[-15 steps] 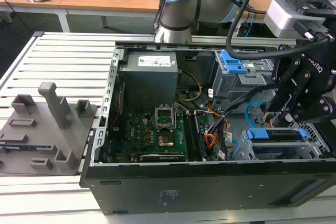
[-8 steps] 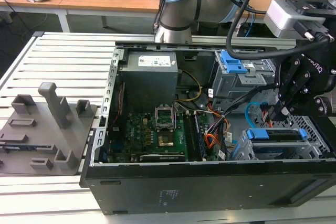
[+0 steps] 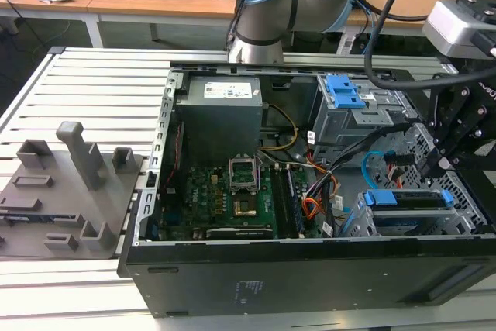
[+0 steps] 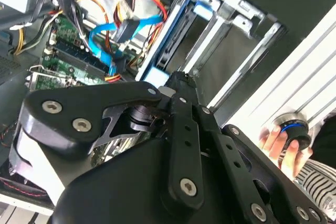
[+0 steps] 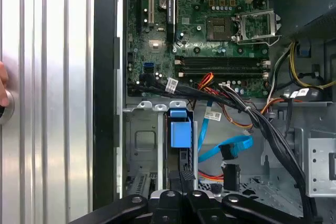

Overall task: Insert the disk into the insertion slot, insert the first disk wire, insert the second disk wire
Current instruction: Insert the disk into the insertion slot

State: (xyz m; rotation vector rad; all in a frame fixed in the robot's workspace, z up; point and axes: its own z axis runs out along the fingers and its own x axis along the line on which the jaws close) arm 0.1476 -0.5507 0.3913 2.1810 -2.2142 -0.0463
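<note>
One disk in the insertion slot; second disk wire beside

the disk sits low in the silver cage, so in the exterior view little more than its blue-framed upper edge shows. in the first wrist view the gripper covers its near end, and a hand is cut off by the picture's edge.

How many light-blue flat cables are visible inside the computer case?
1. In the first wrist view the light-blue cable loops beside the disk and ends in a black plug. More may be hidden under the black wire bundle.
</note>
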